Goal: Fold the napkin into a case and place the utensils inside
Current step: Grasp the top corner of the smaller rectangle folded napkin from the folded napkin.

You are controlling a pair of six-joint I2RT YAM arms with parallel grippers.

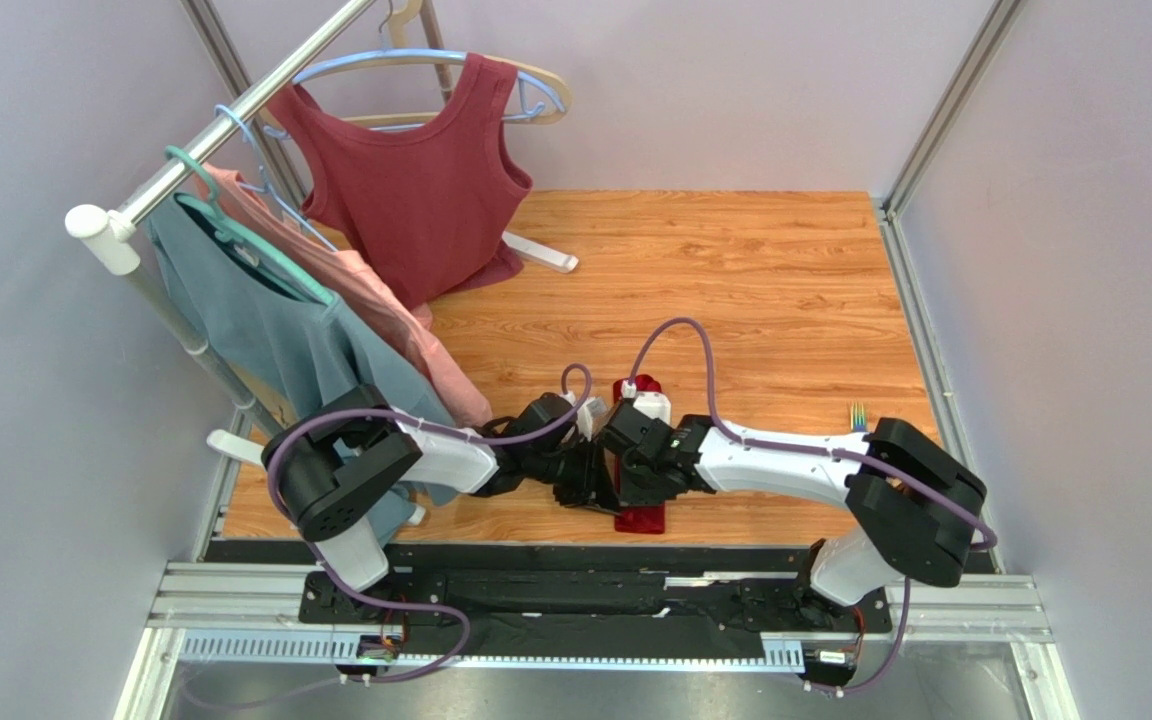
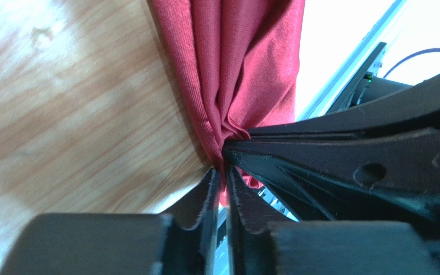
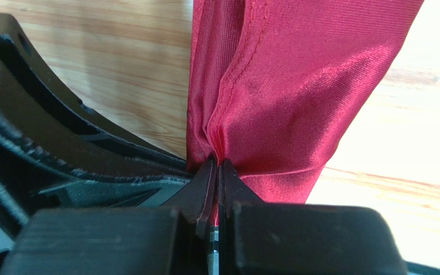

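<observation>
Gripping napkin [image 3: 297, 86], left tool [image 2: 221, 172] and right tool [image 3: 216, 163] both clenched; wood-grain tabletop [image 1: 778, 285] beneath; pale grey walls [image 1: 717, 90] around.

Count at the surface [image 1: 748, 285]: one napkin [image 3: 297, 86], one left end effector [image 2: 221, 172], one right end effector [image 3: 216, 166], three hung garments [image 1: 417, 188], one rack [image 1: 222, 135], and utensils [image 1: 856, 414], apparently several but too small to count.
</observation>
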